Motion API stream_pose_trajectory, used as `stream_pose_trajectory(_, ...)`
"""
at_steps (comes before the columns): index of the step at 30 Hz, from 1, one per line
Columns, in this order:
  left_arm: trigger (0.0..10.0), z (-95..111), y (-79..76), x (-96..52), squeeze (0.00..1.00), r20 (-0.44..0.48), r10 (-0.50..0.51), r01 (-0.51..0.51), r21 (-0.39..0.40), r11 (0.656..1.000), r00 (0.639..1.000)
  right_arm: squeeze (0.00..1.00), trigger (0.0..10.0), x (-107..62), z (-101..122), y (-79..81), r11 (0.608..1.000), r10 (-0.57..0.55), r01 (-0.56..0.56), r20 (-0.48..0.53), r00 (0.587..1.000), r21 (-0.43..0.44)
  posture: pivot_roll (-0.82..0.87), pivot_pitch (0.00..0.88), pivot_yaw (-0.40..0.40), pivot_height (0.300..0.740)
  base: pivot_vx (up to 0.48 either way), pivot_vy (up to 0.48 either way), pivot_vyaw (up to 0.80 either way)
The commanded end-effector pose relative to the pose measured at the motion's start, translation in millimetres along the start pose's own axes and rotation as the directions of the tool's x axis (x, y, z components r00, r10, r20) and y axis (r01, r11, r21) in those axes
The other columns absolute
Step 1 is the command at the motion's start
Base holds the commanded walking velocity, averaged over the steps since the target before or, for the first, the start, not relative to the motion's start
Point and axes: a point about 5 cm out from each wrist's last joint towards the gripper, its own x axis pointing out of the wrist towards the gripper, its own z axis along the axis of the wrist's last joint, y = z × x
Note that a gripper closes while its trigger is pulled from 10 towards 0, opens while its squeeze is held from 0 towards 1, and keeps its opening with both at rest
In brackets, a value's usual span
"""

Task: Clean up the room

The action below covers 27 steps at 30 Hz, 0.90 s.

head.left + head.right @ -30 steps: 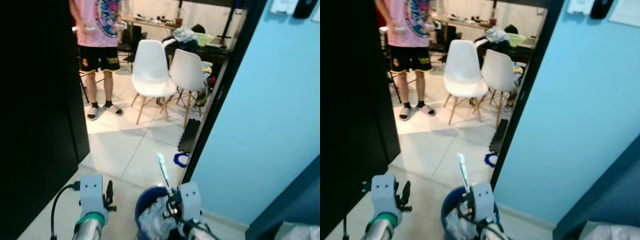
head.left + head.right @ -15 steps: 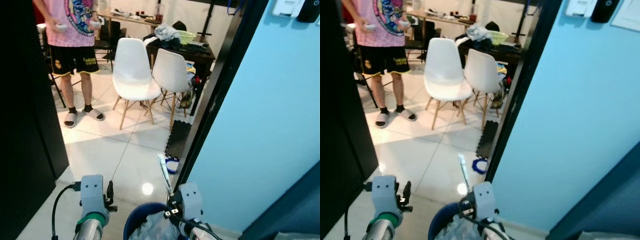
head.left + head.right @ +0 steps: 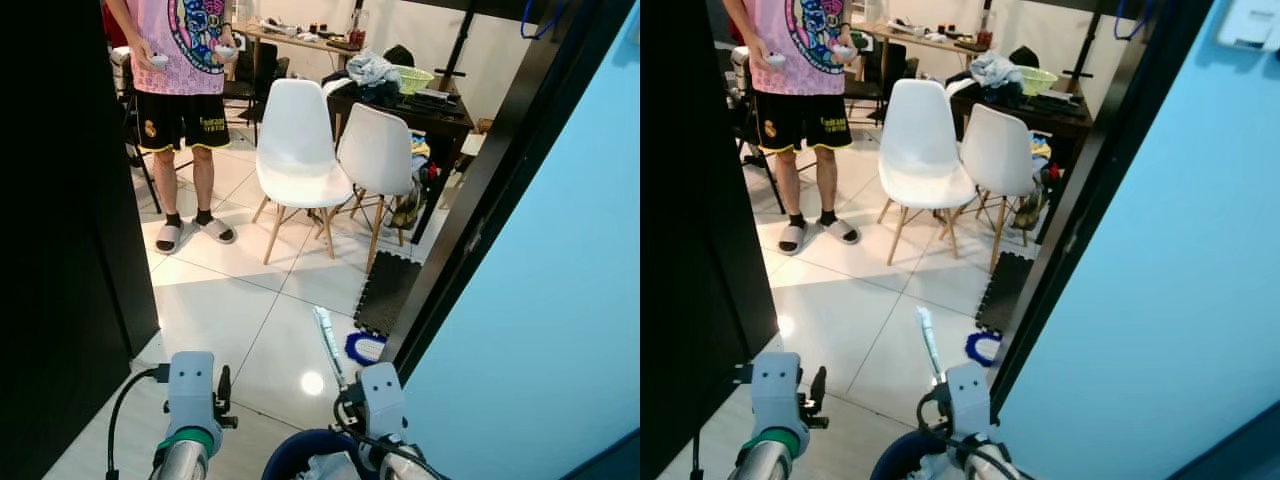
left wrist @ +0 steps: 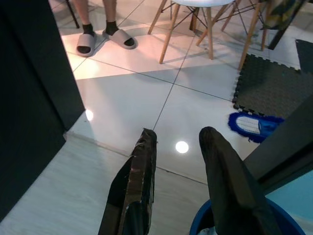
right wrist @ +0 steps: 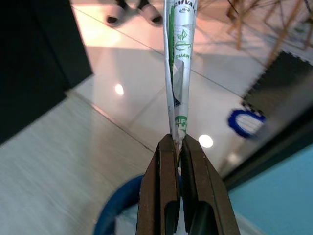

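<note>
Doorway: we stand at a threshold, with a black door panel close on our left and a dark door frame slanting up on our right, backed by a light blue wall
Open floor: pale glossy floor tiles stretch ahead through the gap, with bright light spots reflected on them; this is the widest free stretch we see
Edges ahead: a black foam mat lies against the foot of the frame, and a blue mop head sits just before it on the tiles
Further in: two white chairs stand side by side in front of a dark, cluttered table; a person in a pink shirt, black shorts and slippers stands to the left of them, holding controllers
Bin: the rim of a blue bin shows low down between our two arms, just beside the frame, with pale crumpled material inside
Right gripper: fingers pressed together on the lower end of a crumpled white and green tube, which sticks up and away from the tips, tilted slightly, above the bin's rim
Left gripper: fingers apart with a clear gap, holding nothing, hanging over the tiles beside the bin, near the door panel's lower edge
</note>
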Motion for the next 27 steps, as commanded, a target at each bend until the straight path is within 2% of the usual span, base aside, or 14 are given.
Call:
stream_pose_trajectory(1,10.0,-9,-3.7,-3.4,0.0,-0.041,-0.016,0.017,0.021,1.0,0.999,0.0,10.0,-2.9,-10,-4.2,1.0,-0.006,0.005,-0.055,0.998,-0.013,0.01,0.022,-0.039,0.74,0.0,0.0,0.0)
stream_pose_trajectory(8,10.0,-9,-3.5,-3.0,0.0,-0.039,-0.014,0.015,0.022,1.0,0.999,0.0,10.0,-2.8,-23,-2.7,0.999,-0.002,-0.004,-0.138,0.99,-0.046,0.02,0.021,-0.047,0.74,0.0,0.0,0.0)
stream_pose_trajectory(12,10.0,-8,-1.5,-3.0,0.0,-0.036,-0.007,0.008,0.024,1.0,0.999,0.0,10.0,-0.7,-23,-4.3,0.999,-0.032,0.026,-0.149,0.988,-0.042,0.02,0.021,-0.053,0.74,0.0,0.0,0.0)
stream_pose_trajectory(20,10.0,-10,0.2,-6.7,0.0,-0.037,-0.001,0.002,0.03,1.0,0.999,0.0,10.0,0.8,-23,0.9,0.999,-0.019,0.015,-0.142,0.99,-0.033,0.03,0.021,-0.056,0.74,0.0,0.0,0.0)
stream_pose_trajectory(21,10.0,-11,0.2,-7.1,0.0,-0.038,-0.001,0.002,0.03,1.0,0.999,0.88,10.0,0.4,-24,1.8,0.999,-0.016,0.012,-0.141,0.99,-0.032,0.03,0.02,-0.055,0.74,0.0,0.0,0.0)
stream_pose_trajectory(22,10.0,-11,-0.1,-7.1,0.0,-0.038,-0.001,0.002,0.03,1.0,0.999,1.0,10.0,0.1,-24,2.4,0.999,-0.016,0.012,-0.141,0.99,-0.032,0.03,0.019,-0.055,0.74,0.0,0.0,0.0)
stream_pose_trajectory(24,10.0,-10,-0.4,-6.6,0.0,-0.037,-0.001,0.003,0.029,1.0,0.999,1.0,10.0,-0.1,-25,2.1,0.999,-0.021,0.015,-0.142,0.99,-0.044,0.03,0.019,-0.055,0.74,0.0,0.0,0.0)
stream_pose_trajectory(25,10.0,-10,-0.2,-6.2,0.0,-0.036,-0.001,0.002,0.029,1.0,0.999,0.85,10.0,-0.2,-25,2.0,0.998,-0.026,0.019,-0.142,0.99,-0.054,0.03,0.022,-0.051,0.74,0.0,0.0,0.0)
stream_pose_trajectory(27,10.0,-9,0.1,-5.9,0.0,-0.035,-0.001,0.002,0.029,1.0,0.999,0.85,10.0,-0.3,-25,2.0,0.998,-0.029,0.021,-0.141,0.99,-0.058,0.03,0.022,-0.051,0.74,0.0,0.0,0.0)
